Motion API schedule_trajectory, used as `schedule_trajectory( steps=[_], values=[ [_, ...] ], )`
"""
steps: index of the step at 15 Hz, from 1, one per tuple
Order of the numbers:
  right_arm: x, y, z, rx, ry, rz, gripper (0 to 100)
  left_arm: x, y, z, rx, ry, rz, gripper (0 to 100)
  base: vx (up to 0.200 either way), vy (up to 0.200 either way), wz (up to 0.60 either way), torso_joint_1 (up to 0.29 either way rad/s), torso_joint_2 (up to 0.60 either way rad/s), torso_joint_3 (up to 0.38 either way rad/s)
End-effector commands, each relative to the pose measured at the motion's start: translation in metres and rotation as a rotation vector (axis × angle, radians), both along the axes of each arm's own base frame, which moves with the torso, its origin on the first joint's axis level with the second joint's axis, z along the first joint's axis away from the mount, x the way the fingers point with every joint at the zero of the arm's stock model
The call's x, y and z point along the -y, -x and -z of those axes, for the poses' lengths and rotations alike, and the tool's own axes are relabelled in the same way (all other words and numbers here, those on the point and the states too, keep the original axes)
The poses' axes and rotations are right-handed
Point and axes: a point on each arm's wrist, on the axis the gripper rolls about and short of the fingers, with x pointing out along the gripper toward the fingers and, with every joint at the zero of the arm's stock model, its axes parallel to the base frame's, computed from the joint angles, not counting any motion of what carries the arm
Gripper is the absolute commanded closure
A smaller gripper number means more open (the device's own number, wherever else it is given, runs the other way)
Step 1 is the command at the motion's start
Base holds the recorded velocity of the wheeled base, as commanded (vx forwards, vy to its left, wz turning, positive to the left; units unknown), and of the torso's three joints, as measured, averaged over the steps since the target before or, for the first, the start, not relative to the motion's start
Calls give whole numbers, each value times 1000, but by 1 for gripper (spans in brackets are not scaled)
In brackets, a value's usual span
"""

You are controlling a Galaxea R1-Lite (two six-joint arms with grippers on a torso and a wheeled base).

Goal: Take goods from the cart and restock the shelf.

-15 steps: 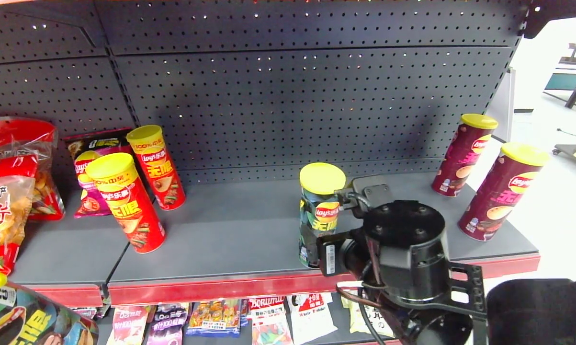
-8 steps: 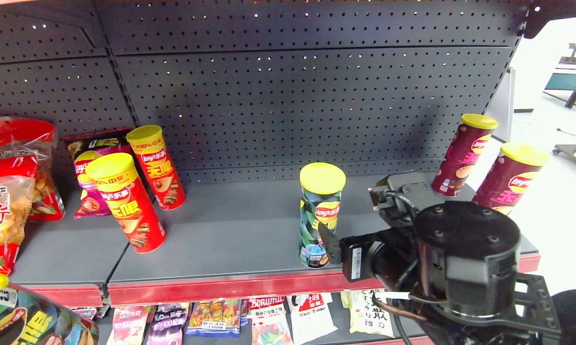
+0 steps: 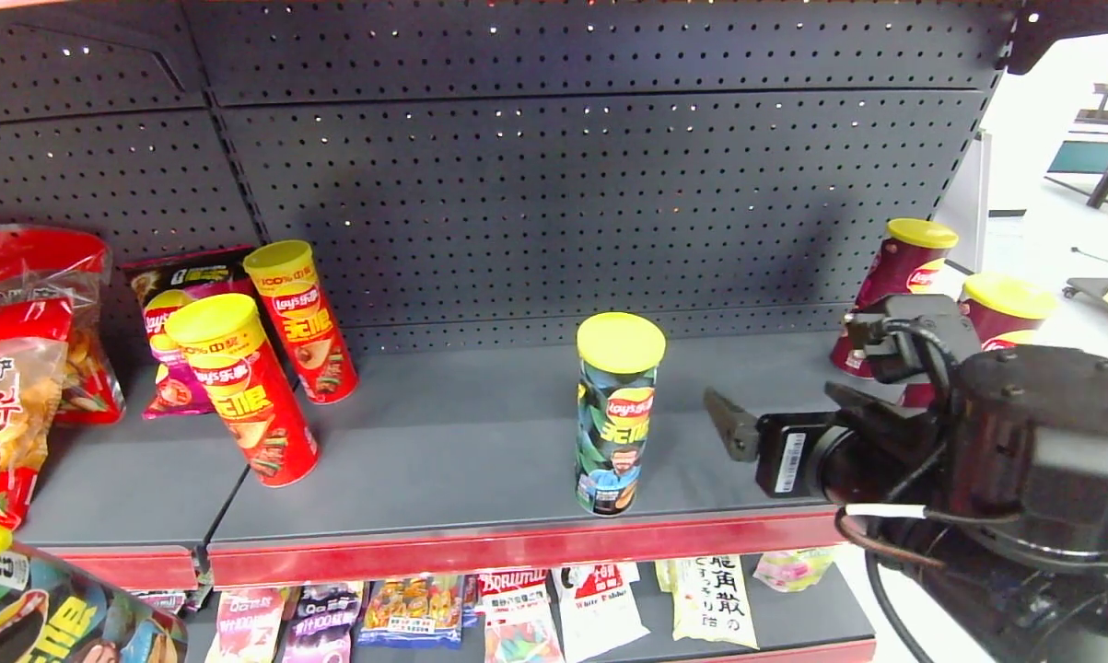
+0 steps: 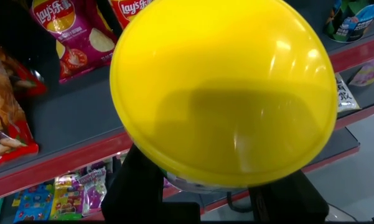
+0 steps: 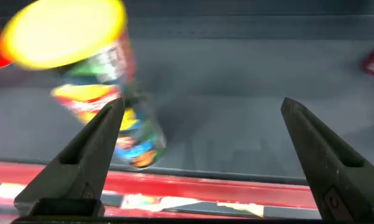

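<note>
The right gripper [image 5: 200, 104] is backing away to the right of the green can [image 3: 618, 424], fingers wide apart. The can is standing alone on the shelf [image 3: 425, 451]. The left gripper [image 4: 208, 190] is squeezing another can [image 4: 224, 93].

- Right arm [image 3: 1032, 433]: matte black throughout, the wrist a squat cylinder capped by a round plate ringed with small screw heads.
- A white barcode label [image 3: 790, 462] sits on the black block behind the right gripper [image 5: 202, 106].
- Black cables [image 3: 927, 336] loop out of a small boxy module on top of the wrist. A white-sleeved lead [image 3: 871, 508] and a reddish-brown wire [image 3: 885, 551] curve underneath.
- The right gripper's fingers [image 5: 81, 165] are dark grey, broad at the base and tapering to blunt wedge tips.
- Left gripper [image 4: 205, 202]: plain black fingers [image 4: 134, 193] with smooth, unmarked faces.
</note>
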Motion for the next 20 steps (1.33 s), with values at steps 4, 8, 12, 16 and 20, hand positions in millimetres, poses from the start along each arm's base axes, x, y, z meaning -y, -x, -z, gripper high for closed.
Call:
schedule_trajectory(
  steps=[4, 8, 12, 16, 20],
  values=[
    [66, 12, -14, 56, -67, 118, 0, 0, -1, 0, -7, 1, 2, 100, 0, 0, 0, 0, 0, 0],
    [104, 33, -12, 83, -79, 100, 0, 0, -6, 0, -28, 1, 9, 100, 0, 0, 0, 0, 0, 0],
    [128, 70, -4, 148, 76, -12, 0, 0, -9, -1, -43, 2, 22, 100, 0, 0, 0, 0, 0, 0],
    [165, 76, 8, 12, 154, 298, 0, 0, -10, -1, -45, 8, 42, 100, 0, 0, 0, 0, 0, 0],
    [187, 103, 23, -11, 139, 506, 0, 0, -9, -2, -39, 8, 45, 100, 0, 0, 0, 0, 0, 0]
  ],
)
